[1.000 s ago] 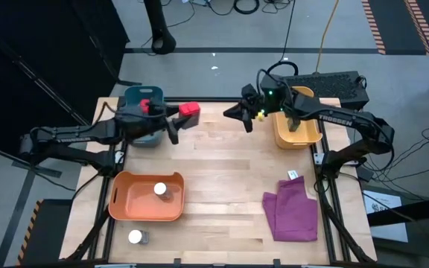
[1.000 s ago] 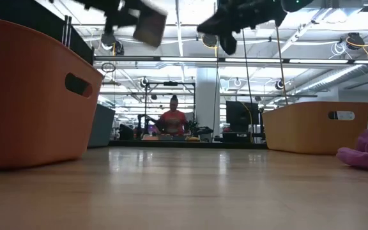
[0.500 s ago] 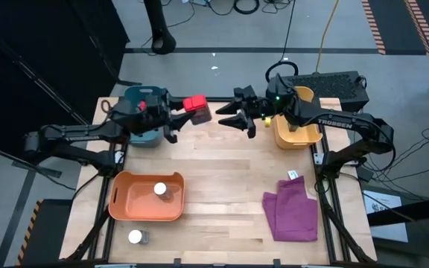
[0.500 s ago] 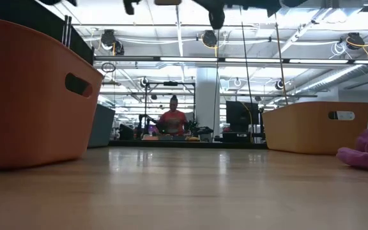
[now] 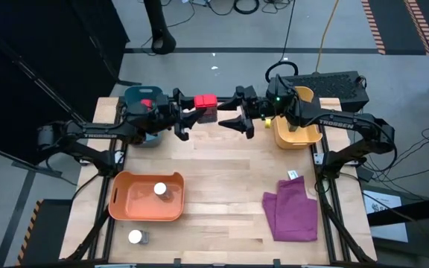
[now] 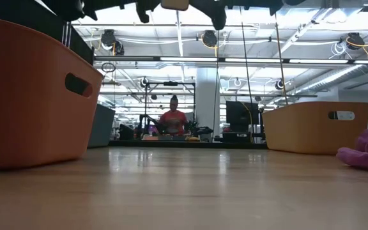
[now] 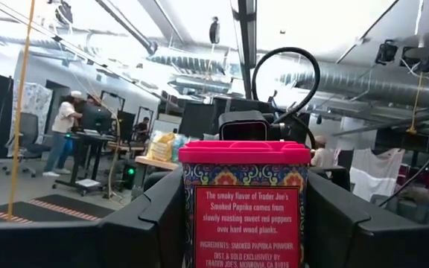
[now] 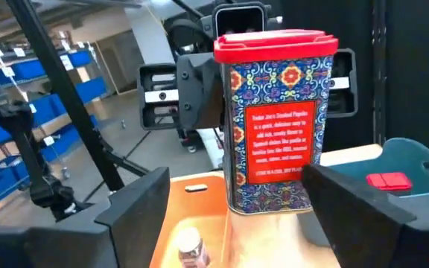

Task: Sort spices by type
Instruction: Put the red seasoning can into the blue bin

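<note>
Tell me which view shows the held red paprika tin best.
The right wrist view: the red paprika tin stands whole, held in the left gripper. The left wrist view crops its base. The high view shows its red lid and part of its side; the low view only its underside.

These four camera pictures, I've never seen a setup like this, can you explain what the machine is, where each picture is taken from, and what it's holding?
It is a robot with two dark arms at a wooden table. One picture looks straight down from above, one looks level across the tabletop, and one camera sits on each wrist.

The left gripper holds a red-lidded smoked paprika tin in the air near the table's far edge. The right gripper faces it with jaws open, just short of the tin and not gripping.

On the table: a teal bin with another red tin, an orange bin with a white-lidded jar, a second jar outside it, a yellow bin and a purple cloth.
</note>
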Controlling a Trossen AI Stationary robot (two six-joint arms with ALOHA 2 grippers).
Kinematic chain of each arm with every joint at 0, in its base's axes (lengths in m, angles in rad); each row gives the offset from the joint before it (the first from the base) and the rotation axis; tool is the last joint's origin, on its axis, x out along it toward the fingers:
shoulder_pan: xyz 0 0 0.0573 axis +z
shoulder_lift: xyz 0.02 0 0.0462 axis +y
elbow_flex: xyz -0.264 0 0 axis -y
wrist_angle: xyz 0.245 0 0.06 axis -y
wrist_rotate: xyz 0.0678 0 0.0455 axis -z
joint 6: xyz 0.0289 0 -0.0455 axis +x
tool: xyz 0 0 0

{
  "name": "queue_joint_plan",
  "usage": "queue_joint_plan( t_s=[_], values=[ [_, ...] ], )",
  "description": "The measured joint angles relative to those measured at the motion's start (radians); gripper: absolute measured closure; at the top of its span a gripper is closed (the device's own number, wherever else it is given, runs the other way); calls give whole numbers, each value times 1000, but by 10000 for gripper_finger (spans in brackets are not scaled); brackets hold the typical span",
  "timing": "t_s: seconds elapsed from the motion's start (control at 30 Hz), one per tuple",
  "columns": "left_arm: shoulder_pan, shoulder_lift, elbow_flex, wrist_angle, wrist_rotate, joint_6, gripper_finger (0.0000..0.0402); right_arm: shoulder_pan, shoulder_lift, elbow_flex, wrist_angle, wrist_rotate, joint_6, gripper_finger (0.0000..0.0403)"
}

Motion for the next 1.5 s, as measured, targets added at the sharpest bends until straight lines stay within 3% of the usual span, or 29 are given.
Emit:
queue_joint_plan(
  t_s=[0.23,0.43,0.93,1.03,1.13,1.3,1.5],
  values=[
    [-3,-2,0,-11,14,-6,205,2,5,0,-19,156,-75,94],
    [-5,-4,1,-1,11,-7,205,1,3,0,-11,121,-92,100],
    [-6,-5,2,-14,-22,-5,205,7,66,0,108,72,-65,167],
    [-7,-5,2,-14,-25,-5,203,7,66,0,114,68,-69,195],
    [-8,-5,2,-17,-36,-6,172,6,66,0,115,55,-75,242],
    [-7,-5,2,-60,-70,-6,130,4,66,0,105,50,-89,245],
    [-7,-35,2,-143,-76,-7,123,-29,28,0,-6,41,-105,245]
  ],
)
